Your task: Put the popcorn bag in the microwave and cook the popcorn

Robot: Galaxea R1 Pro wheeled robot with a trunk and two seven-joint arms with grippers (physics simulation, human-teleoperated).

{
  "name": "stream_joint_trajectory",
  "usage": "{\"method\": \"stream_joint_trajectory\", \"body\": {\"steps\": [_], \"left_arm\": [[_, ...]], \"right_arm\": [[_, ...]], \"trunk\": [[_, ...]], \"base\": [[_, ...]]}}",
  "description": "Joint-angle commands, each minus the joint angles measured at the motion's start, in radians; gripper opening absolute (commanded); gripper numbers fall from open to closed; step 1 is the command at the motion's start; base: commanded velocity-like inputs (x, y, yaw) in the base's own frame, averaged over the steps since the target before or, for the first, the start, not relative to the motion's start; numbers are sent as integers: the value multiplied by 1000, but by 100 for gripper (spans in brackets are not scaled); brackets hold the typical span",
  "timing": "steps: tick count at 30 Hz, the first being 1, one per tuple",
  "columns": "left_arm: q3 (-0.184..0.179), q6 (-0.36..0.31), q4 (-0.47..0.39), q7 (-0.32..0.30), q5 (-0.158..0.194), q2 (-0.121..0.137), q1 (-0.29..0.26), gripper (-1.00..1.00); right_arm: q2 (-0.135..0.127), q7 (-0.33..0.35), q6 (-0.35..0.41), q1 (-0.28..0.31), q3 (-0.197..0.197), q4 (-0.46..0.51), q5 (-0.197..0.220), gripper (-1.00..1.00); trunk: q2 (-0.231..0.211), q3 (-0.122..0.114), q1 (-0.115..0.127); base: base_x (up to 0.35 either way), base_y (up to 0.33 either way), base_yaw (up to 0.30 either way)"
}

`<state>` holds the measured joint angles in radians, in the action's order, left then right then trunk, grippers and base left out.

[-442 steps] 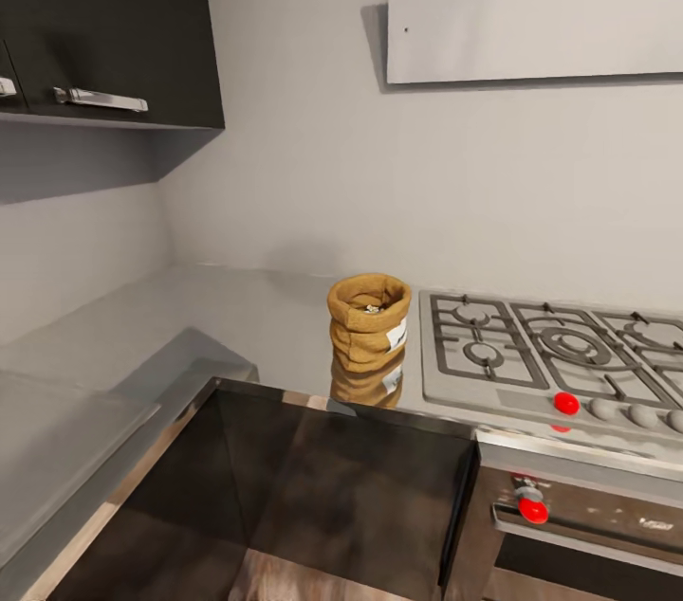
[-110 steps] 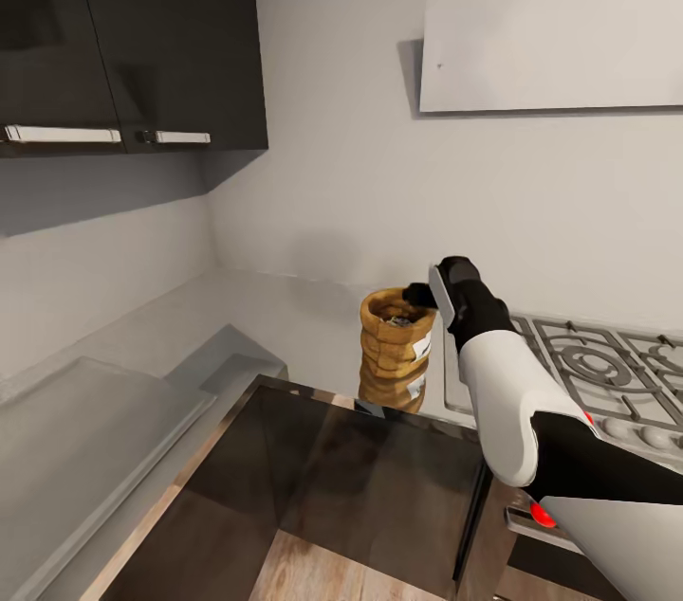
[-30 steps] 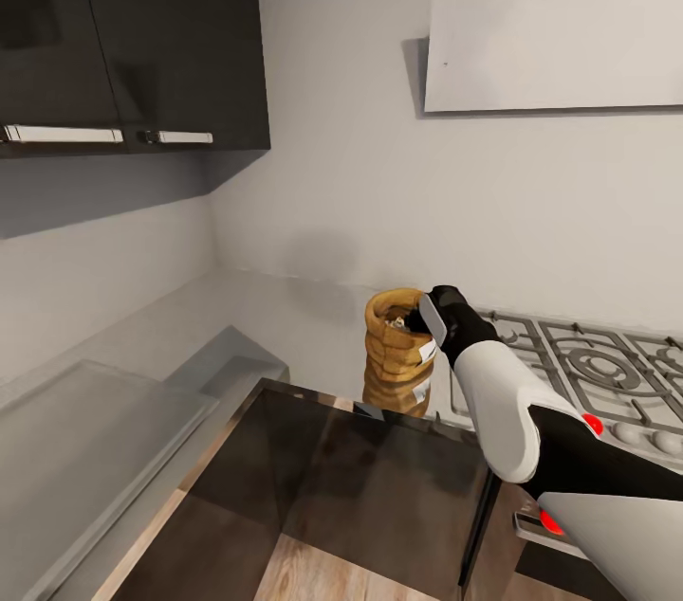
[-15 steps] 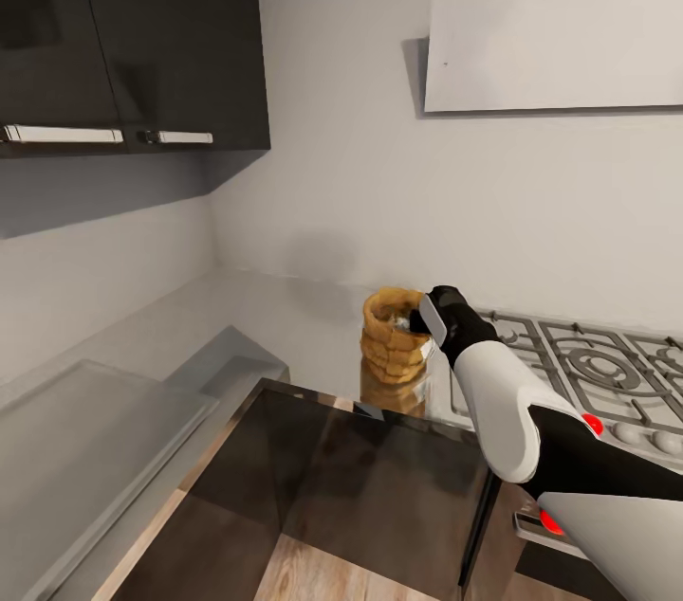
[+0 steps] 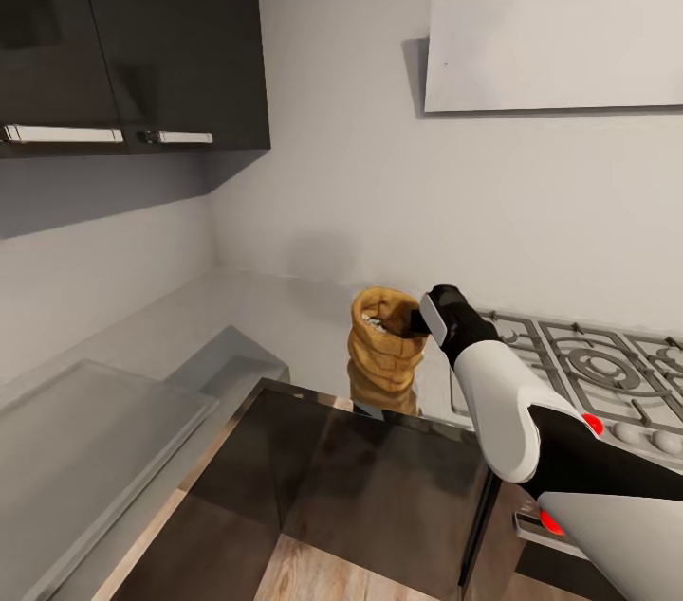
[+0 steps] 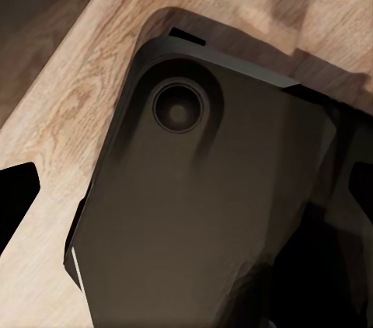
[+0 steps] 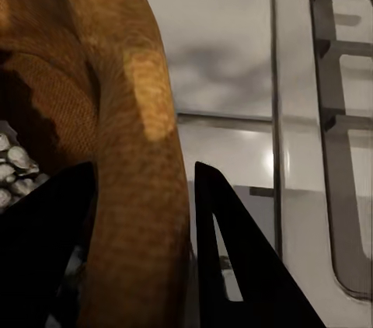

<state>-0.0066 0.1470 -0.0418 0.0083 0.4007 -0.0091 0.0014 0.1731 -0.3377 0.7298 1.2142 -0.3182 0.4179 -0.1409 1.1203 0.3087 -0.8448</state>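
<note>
Since half a second ago your right gripper (image 5: 415, 321) has dragged the bag (image 5: 382, 345) a little to the left along the countertop (image 5: 275, 321), and the sack now leans leftward with its white label turned away from the head camera. You have the fingers pinched on the bag's rolled rim: in the right wrist view one dark finger (image 7: 233, 266) lies outside the coarse, burlap-woven tan wall (image 7: 136, 188) and the other sits inside the mouth, next to a small heap of pale kernels, the popcorn (image 7: 15, 169). From the head view that popcorn (image 5: 375, 323) shows as a whitish patch deep in the opening. The bag's sides are bunched in soft horizontal wrinkles, and the glossy grey slab mirrors them just below. It stands near the counter's front edge, just left of the hob (image 5: 579, 364) with its black grates and red knob. Dark, flat cabinets (image 5: 133, 32) with slim silver handles hang to the far left. Your left wrist view gives a dark rounded panel over wood-grain floor (image 6: 62, 110); I cannot tell how the left gripper's fingers stand.
</note>
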Motion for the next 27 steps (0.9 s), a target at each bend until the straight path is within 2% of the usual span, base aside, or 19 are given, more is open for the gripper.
{"method": "stream_joint_trajectory", "body": {"steps": [1,3,6,13,19,25,26,27], "left_arm": [[-1,2,-1,1,4,0,0,100],[-1,2,-1,1,4,0,0,100],[-1,2,-1,1,4,0,0,100],[-1,2,-1,1,4,-1,0,100],[-1,2,-1,1,4,0,0,100],[-1,2,-1,1,4,0,0,100],[-1,2,-1,1,4,0,0,100],[-1,2,-1,1,4,0,0,100]], "right_arm": [[1,2,17,1,-8,5,-10,-100],[1,1,85,1,-7,16,-11,-100],[1,0,144,1,-6,33,-12,-100],[1,0,280,1,-5,169,-10,-100],[1,0,317,1,-1,185,-12,-100],[1,-12,317,1,5,223,-25,-100],[1,-13,317,1,10,230,-28,-100],[1,-15,317,1,42,263,-39,-100]], "trunk": [[1,1,0],[1,1,0],[1,1,0],[1,1,0],[1,1,0],[1,1,0],[1,1,0],[1,1,0]], "base": [[0,0,0],[0,0,0],[0,0,0],[0,0,0],[0,0,0],[0,0,0],[0,0,0],[0,0,0]]}}
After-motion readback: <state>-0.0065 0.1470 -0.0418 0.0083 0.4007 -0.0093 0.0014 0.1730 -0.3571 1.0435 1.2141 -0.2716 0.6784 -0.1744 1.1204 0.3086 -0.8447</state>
